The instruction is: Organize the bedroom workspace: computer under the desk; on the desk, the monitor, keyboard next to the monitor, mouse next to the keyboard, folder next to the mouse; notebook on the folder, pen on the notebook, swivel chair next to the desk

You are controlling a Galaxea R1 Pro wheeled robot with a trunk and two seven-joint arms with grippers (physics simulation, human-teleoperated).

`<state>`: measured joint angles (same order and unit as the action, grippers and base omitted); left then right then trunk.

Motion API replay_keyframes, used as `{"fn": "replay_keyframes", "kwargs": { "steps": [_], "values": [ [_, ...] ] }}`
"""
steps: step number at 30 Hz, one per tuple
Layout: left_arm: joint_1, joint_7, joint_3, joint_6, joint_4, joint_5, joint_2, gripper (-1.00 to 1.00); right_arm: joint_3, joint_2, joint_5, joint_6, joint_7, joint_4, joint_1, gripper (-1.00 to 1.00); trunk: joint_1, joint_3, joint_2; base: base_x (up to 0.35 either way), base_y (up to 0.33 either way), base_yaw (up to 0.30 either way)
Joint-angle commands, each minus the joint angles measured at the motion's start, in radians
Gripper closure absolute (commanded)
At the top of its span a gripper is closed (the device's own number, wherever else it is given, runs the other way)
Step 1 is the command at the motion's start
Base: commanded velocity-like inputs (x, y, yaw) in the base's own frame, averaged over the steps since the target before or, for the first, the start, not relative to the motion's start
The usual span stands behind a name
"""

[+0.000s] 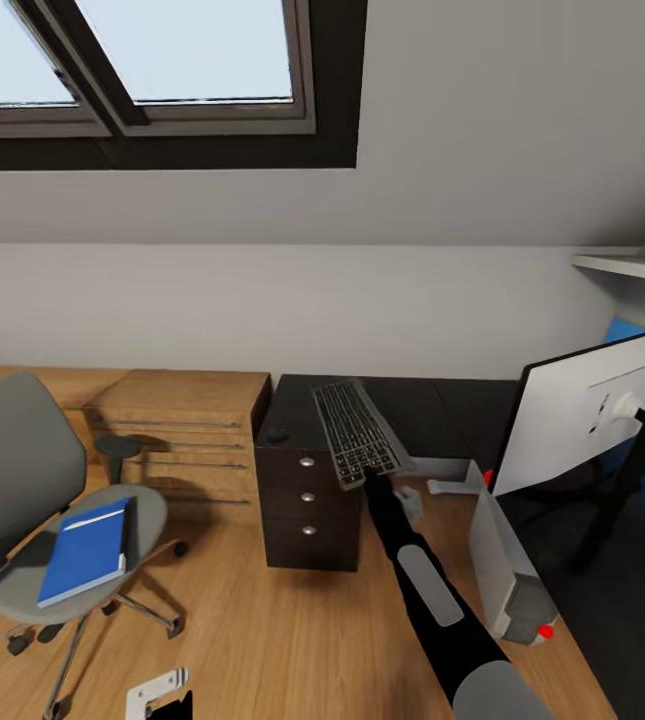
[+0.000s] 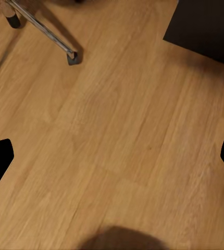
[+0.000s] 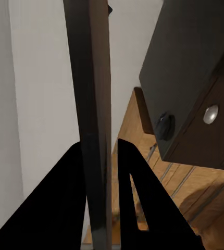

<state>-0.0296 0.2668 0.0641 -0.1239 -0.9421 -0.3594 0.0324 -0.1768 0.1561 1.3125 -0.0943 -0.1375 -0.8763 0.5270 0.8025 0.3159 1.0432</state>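
Note:
My right gripper (image 1: 375, 478) is shut on the near edge of the dark keyboard (image 1: 357, 430), holding it tilted over the black desk (image 1: 442, 410). The right wrist view has the keyboard (image 3: 94, 104) edge-on between the fingers of the right gripper (image 3: 99, 146). A small black mouse (image 1: 278, 436) rests on the desk's left end, above the drawers; in the right wrist view the mouse (image 3: 164, 126) sits by the desktop edge. The white-backed monitor (image 1: 587, 410) stands at the right. A blue folder (image 1: 87, 550) lies on the grey swivel chair (image 1: 22, 480). My left gripper (image 1: 157, 692) hangs open low over the floor.
A grey computer tower (image 1: 502, 560) with a red button sits on the floor beside my right arm. The black drawer unit (image 1: 307, 500) forms the desk's left end, with a wooden dresser (image 1: 187, 430) beside it. A chair caster (image 2: 73, 56) is near my left gripper (image 2: 112, 156).

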Motion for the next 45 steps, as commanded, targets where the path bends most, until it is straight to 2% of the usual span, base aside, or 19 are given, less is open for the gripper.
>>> {"fn": "replay_keyframes", "kwargs": {
  "steps": [1,3,5,11,14,15,18,20,22,23,24,27,36,41,45],
  "values": [
    [0.000,0.009,0.005,-0.003,-0.002,-0.008,0.001,-1.00,-0.004,0.000,0.011,-0.029,-0.008,0.005,0.001,1.00,0.000,0.001,0.001,0.026,0.001,0.000],
    [0.000,0.008,0.005,-0.003,-0.001,-0.008,0.001,-1.00,-0.005,0.002,0.011,-0.073,-0.007,0.013,0.001,1.00,0.000,0.001,0.001,0.055,0.000,0.000],
    [-0.001,0.007,0.005,-0.002,-0.001,-0.007,0.001,-1.00,-0.004,0.004,0.012,-0.076,-0.007,0.014,0.001,1.00,0.000,0.001,0.001,0.198,0.000,0.000],
    [-0.001,0.005,0.005,-0.002,-0.001,-0.007,0.000,-1.00,-0.005,0.009,0.173,-0.073,-0.008,0.047,0.001,1.00,0.000,0.001,0.001,0.315,0.009,0.000],
    [-0.001,0.005,0.005,-0.002,-0.001,-0.007,0.000,-1.00,-0.005,0.010,0.216,-0.071,-0.007,0.055,0.001,1.00,0.000,0.001,0.001,0.324,0.057,0.000],
    [-0.001,0.005,0.005,-0.002,-0.001,-0.007,0.000,-1.00,-0.005,0.011,0.243,-0.071,-0.007,0.058,0.001,1.00,0.000,0.001,0.001,0.325,0.070,0.000],
    [0.000,0.004,0.008,-0.001,-0.001,-0.008,-0.002,-1.00,-0.005,0.014,0.270,-0.070,-0.007,0.061,0.001,1.00,0.000,0.001,0.001,0.325,0.077,0.000],
    [-0.001,0.003,0.015,-0.001,-0.001,-0.009,-0.003,-1.00,-0.014,0.016,0.274,-0.071,-0.007,0.061,0.001,1.00,0.000,0.001,0.001,0.325,0.082,0.000],
    [-0.001,0.003,0.017,-0.001,-0.001,-0.009,-0.003,-1.00,-0.040,0.017,0.275,-0.071,-0.007,0.062,0.001,1.00,0.000,0.001,0.001,0.325,0.087,0.000],
    [-0.001,0.003,0.019,0.000,-0.001,-0.009,-0.003,-1.00,-0.073,0.017,0.276,-0.073,-0.008,0.062,0.001,1.00,0.000,0.001,0.001,0.325,0.103,0.000],
    [-0.001,0.003,0.019,0.000,-0.001,-0.009,-0.003,-1.00,-0.089,0.017,0.276,-0.075,-0.008,0.062,0.001,1.00,0.000,0.001,0.001,0.325,0.121,0.000],
    [-0.001,0.003,0.021,0.000,-0.001,-0.009,-0.003,-1.00,-0.110,0.017,0.277,-0.077,-0.008,0.063,0.002,1.00,0.000,0.001,0.001,0.322,0.153,0.000],
    [0.000,0.005,0.022,-0.003,-0.002,-0.008,-0.003,-1.00,-0.115,0.014,0.277,-0.079,-0.008,0.075,0.001,1.00,0.000,0.001,0.001,0.178,0.101,0.000],
    [0.000,0.006,0.022,-0.005,-0.025,-0.010,-0.003,-1.00,-0.113,0.014,0.278,-0.122,-0.006,0.076,0.002,1.00,0.000,0.001,0.001,0.009,0.005,0.000],
    [-0.001,0.008,0.022,-0.004,-0.030,-0.010,-0.003,-1.00,-0.113,0.014,0.278,-0.149,0.004,0.077,0.001,1.00,0.015,0.014,0.029,0.001,0.001,0.000]
  ]
}}
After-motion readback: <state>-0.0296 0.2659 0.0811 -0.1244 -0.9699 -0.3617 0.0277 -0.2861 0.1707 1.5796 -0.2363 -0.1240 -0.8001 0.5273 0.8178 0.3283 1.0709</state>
